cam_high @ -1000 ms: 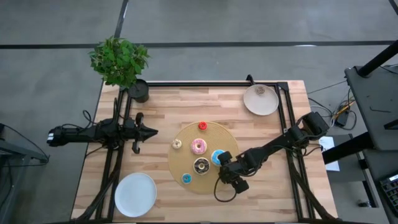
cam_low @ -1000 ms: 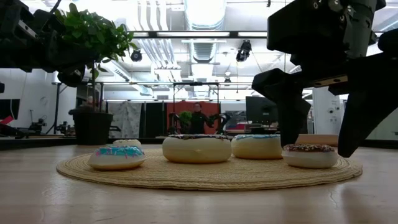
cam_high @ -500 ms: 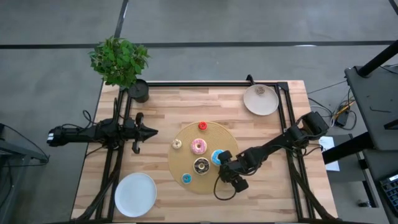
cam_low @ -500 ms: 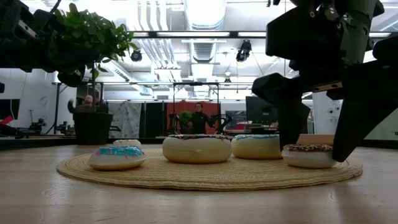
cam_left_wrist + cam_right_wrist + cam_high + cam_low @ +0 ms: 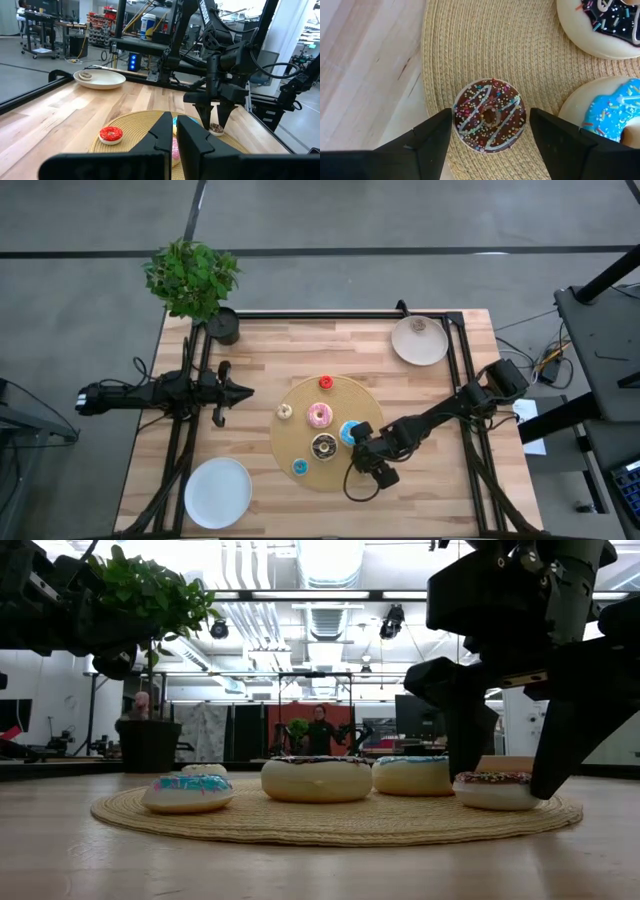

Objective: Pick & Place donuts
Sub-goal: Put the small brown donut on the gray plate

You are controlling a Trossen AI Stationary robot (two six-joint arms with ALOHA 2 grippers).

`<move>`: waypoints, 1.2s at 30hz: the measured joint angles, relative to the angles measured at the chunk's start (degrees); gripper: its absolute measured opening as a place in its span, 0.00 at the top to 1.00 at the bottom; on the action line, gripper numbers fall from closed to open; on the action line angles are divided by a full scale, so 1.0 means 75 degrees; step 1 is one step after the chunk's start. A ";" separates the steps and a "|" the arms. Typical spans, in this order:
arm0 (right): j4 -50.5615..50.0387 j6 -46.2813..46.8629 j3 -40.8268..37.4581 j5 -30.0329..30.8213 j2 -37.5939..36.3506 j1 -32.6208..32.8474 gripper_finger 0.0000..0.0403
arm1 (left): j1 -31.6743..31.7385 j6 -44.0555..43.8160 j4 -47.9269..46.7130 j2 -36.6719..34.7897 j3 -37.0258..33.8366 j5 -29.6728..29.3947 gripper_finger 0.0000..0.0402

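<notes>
I have the right gripper (image 5: 487,131) low over the near-right edge of the round woven mat (image 5: 300,430), its fingers (image 5: 432,137) spread wide on either side of a small chocolate donut (image 5: 489,121) with sprinkles — close to it, but gripping nothing that I can see. Crowding that donut on the mat are a light blue donut (image 5: 349,432) and a larger dark-iced donut (image 5: 324,446), both just beside it toward the mat's middle. Also on the mat: a pink donut (image 5: 319,415), a red donut (image 5: 325,383) at the far edge, a cream donut (image 5: 285,412) and a tiny blue donut (image 5: 300,468) at the near edge.

The left gripper (image 5: 245,391) waits left of the mat, fingers pressed shut and holding nothing.

The table (image 5: 260,350) is pale wood planks. 1 white plate (image 5: 218,491) sits near-left of the mat, a 2nd plate (image 5: 419,340) far-right of it, and a potted plant (image 5: 193,280) far-left. Beyond the table — a workshop with racks, and people standing far back.

Against the frame 1 second back, the right gripper's fingers have drawn in slightly around the chocolate donut; the donuts lie as they did.
</notes>
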 joint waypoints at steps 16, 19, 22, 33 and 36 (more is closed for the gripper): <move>-0.0006 0.0017 0.0000 -0.0003 0.0000 0.0003 0.48 | 0.0000 0.0000 0.0000 0.0000 0.0000 0.0000 1.00; -0.0009 0.0023 0.0000 0.0000 0.0000 0.0009 0.49 | 0.0000 0.0000 0.0000 -0.0003 0.0000 0.0000 1.00; -0.0012 0.0023 0.0000 -0.0003 0.0000 0.0009 0.49 | -0.0002 0.0000 0.0000 -0.0002 0.0000 0.0000 1.00; -0.0782 -0.0006 0.0539 -0.0009 -0.0153 0.0009 0.49 | 0.0001 0.0000 0.0000 -0.0003 0.0000 0.0000 1.00; -0.0845 -0.0090 0.0708 -0.0015 -0.0308 -0.0011 0.49 | -0.0002 0.0000 0.0000 -0.0001 0.0000 -0.0001 1.00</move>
